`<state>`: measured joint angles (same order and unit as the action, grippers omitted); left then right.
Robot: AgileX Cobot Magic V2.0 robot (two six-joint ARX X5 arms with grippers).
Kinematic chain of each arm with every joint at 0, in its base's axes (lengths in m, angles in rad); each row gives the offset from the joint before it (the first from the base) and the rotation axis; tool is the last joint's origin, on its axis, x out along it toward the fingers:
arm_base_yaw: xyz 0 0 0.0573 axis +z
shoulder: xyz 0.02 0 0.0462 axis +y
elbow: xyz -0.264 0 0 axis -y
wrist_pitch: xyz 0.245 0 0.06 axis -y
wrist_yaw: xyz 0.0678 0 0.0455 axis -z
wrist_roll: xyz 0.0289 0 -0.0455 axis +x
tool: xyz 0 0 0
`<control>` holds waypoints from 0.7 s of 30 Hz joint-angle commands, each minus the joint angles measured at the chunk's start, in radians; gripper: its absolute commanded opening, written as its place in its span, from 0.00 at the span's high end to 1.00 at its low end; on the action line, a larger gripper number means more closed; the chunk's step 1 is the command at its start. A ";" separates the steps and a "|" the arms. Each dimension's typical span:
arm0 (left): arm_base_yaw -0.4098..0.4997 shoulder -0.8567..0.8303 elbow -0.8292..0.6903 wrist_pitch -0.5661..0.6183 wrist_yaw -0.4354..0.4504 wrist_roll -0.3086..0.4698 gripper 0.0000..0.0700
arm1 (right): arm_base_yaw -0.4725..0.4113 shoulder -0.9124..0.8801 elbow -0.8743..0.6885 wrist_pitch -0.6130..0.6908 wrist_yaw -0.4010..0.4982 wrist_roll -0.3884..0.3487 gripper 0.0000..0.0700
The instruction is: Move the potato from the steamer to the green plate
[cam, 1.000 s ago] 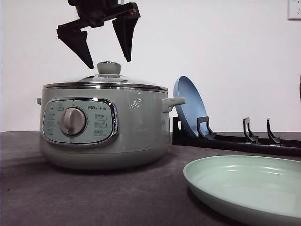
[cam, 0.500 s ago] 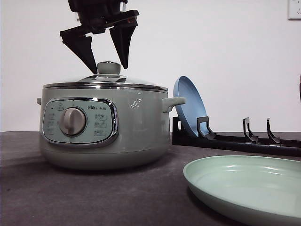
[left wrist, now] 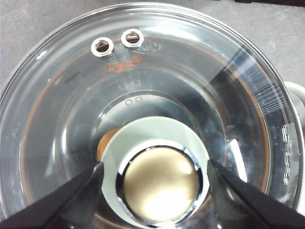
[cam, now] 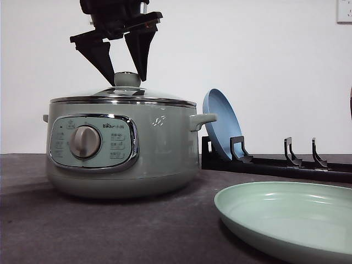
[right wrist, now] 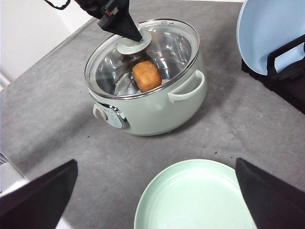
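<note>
Left gripper (cam: 126, 77) spread, fingers flanked around lid knob (cam: 127, 78). Potato (right wrist: 146, 75) seen inside lidded steamer (cam: 121, 146), left. Green plate (cam: 291, 217) near right. Right gripper (right wrist: 157, 200) held wide apart above plate.

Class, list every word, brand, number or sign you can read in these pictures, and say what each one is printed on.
"Bear", followed by small characters too blurred to read: on the control panel of the steamer, to the right of the dial.
Button labels and icons on that panel: too small to read.
Orange printing on the glass lid, near its two vent holes: blurred, unreadable.
Embossed mark on the steamer's side: a decorative sign, not legible.
</note>
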<state>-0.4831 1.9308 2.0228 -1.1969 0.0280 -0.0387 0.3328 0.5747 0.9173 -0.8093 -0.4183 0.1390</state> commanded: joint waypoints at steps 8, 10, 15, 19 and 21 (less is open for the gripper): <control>-0.008 0.027 0.031 -0.016 -0.003 0.011 0.50 | 0.003 0.005 0.008 0.008 0.000 0.010 0.04; -0.008 0.031 0.031 -0.019 -0.003 0.011 0.51 | 0.003 0.005 0.008 0.008 0.000 0.010 0.04; -0.008 0.040 0.031 -0.017 -0.003 0.012 0.68 | 0.003 0.005 0.008 0.008 0.000 0.010 0.04; -0.008 0.041 0.031 -0.014 -0.003 0.019 0.88 | 0.003 0.005 0.008 0.006 0.000 0.010 0.04; -0.008 0.041 0.031 -0.015 -0.004 0.030 1.00 | 0.003 0.005 0.008 0.005 0.000 0.010 0.04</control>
<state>-0.4866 1.9350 2.0283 -1.2160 0.0282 -0.0150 0.3328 0.5747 0.9173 -0.8104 -0.4183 0.1390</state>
